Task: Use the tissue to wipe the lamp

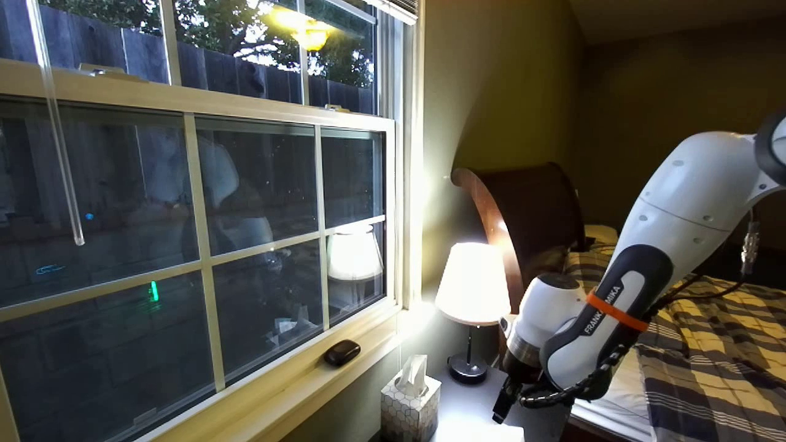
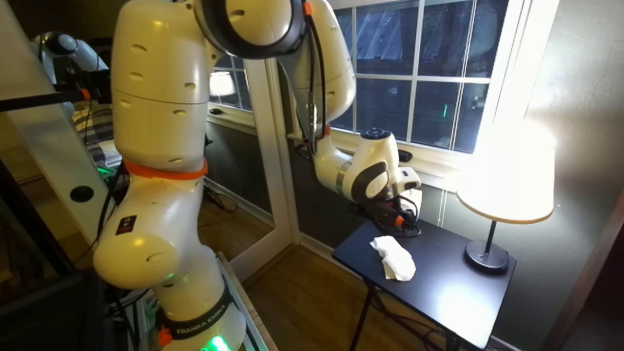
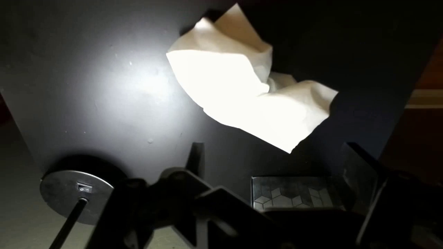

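Note:
The tissue is a crumpled white sheet lying on the dark table, seen in an exterior view [image 2: 396,261] and in the wrist view [image 3: 242,93]. The lamp glows in both exterior views [image 1: 473,285] [image 2: 507,175], standing on the table by the wall. In the wrist view only its round base [image 3: 74,197] and part of its stem show, at lower left. My gripper [image 3: 273,147] is open and empty, its fingers wide apart. It points down above the table, with the tissue ahead of the fingertips and apart from them. It also shows in an exterior view [image 1: 501,412].
A patterned tissue box [image 1: 410,408] stands at the table's window side; in the wrist view it appears [image 3: 290,193] between the fingers. The small dark table [image 2: 453,282] bears these things. A dark oval object [image 1: 342,352] lies on the window sill. A bed [image 1: 706,344] stands beyond the lamp.

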### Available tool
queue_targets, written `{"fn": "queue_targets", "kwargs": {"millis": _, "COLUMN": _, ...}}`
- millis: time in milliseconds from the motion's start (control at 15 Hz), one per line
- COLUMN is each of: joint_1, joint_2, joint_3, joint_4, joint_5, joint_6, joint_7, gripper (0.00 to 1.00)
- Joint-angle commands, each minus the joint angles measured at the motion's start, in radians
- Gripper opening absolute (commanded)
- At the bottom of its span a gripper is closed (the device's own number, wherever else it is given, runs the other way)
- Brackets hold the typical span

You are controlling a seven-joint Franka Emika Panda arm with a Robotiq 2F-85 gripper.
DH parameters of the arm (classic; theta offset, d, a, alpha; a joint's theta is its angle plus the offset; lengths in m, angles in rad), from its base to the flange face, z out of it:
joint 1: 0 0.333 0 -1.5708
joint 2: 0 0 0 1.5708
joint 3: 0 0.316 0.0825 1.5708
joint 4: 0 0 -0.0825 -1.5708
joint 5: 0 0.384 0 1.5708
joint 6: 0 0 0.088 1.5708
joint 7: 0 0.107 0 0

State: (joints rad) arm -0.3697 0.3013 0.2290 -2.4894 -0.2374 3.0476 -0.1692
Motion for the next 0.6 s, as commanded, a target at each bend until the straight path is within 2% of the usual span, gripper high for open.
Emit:
{"fn": "queue_targets", "kwargs": {"millis": 0, "joint_1": -0.076, "joint_2": -0.148, "joint_3": 0.122, "joint_4": -0.070, "joint_5": 0.134, "joint_6": -0.151, "joint_7": -0.027, "gripper": 1.00}}
{"fn": "queue_targets", "kwargs": {"millis": 67, "joint_1": -0.090, "joint_2": -0.171, "joint_3": 0.151, "joint_4": -0.070, "joint_5": 0.191, "joint_6": -0.187, "joint_7": -0.051, "gripper": 1.00}}
{"fn": "queue_targets", "kwargs": {"millis": 133, "joint_1": 0.017, "joint_2": -0.195, "joint_3": 0.067, "joint_4": -0.069, "joint_5": 0.294, "joint_6": -0.210, "joint_7": -0.102, "gripper": 1.00}}
{"fn": "queue_targets", "kwargs": {"millis": 333, "joint_1": 0.089, "joint_2": -0.264, "joint_3": 0.016, "joint_4": -0.062, "joint_5": 0.451, "joint_6": -0.312, "joint_7": -0.174, "gripper": 1.00}}
{"fn": "queue_targets", "kwargs": {"millis": 400, "joint_1": 0.135, "joint_2": -0.202, "joint_3": -0.037, "joint_4": -0.038, "joint_5": 0.379, "joint_6": -0.254, "joint_7": -0.133, "gripper": 1.00}}
{"fn": "queue_targets", "kwargs": {"millis": 533, "joint_1": 0.162, "joint_2": -0.235, "joint_3": -0.056, "joint_4": -0.039, "joint_5": 0.425, "joint_6": -0.291, "joint_7": -0.155, "gripper": 1.00}}
